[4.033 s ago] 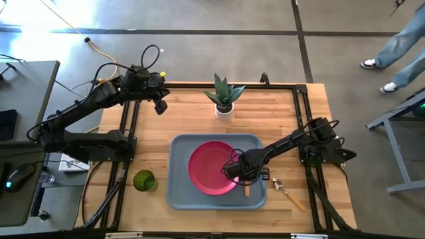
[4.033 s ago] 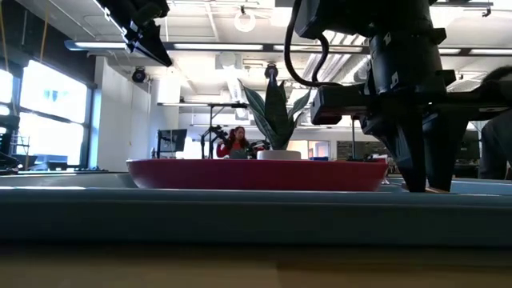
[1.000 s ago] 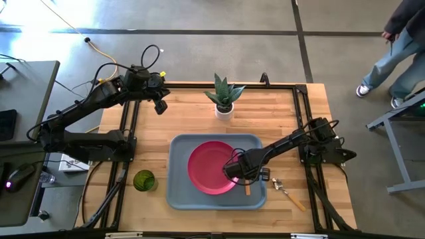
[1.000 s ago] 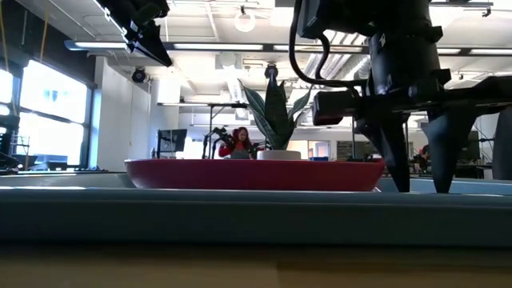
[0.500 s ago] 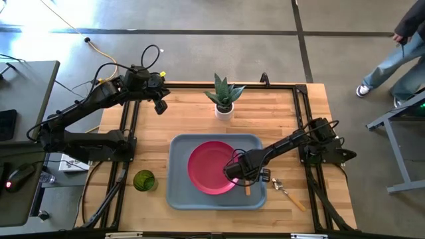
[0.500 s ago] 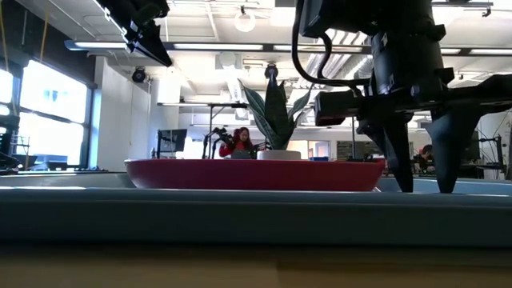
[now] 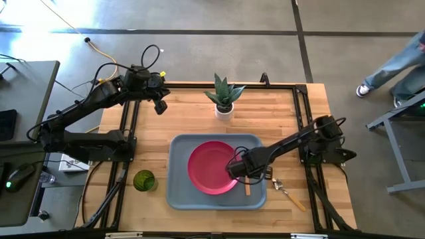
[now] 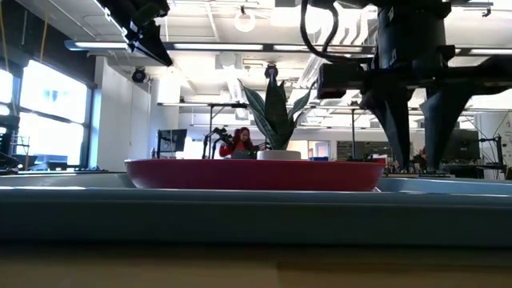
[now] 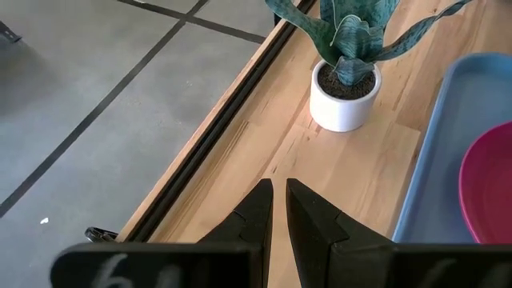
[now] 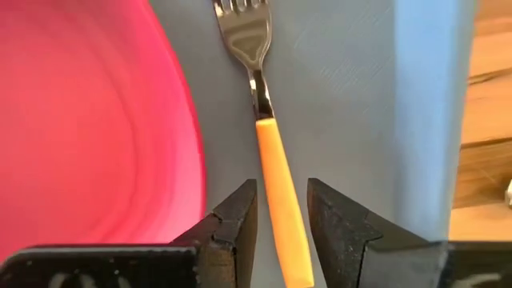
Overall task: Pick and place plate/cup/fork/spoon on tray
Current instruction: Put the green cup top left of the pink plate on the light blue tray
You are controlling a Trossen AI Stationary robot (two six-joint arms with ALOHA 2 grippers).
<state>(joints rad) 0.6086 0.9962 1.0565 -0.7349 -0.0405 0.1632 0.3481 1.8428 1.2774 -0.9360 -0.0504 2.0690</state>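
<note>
the right gripper [image 10: 282, 210] is hovering, fingers parted, over the fork [image 10: 264, 128] lying on the tray [image 10: 352, 96]; the left gripper [image 9: 278, 210] is waiting nearly closed.

Right gripper [image 7: 247, 174] over tray [image 7: 179, 192], fingers apart, straddling fork [image 10: 270, 152] without touching; plate [image 7: 211, 166] rim just beside one finger, tray's raised rim beside the other. Spoon [image 7: 290, 195] on bare wood right of tray. Cup [image 7: 144, 180] stands left of tray. Potted plant [image 7: 224, 96] stands beyond the tray's far edge.
</note>
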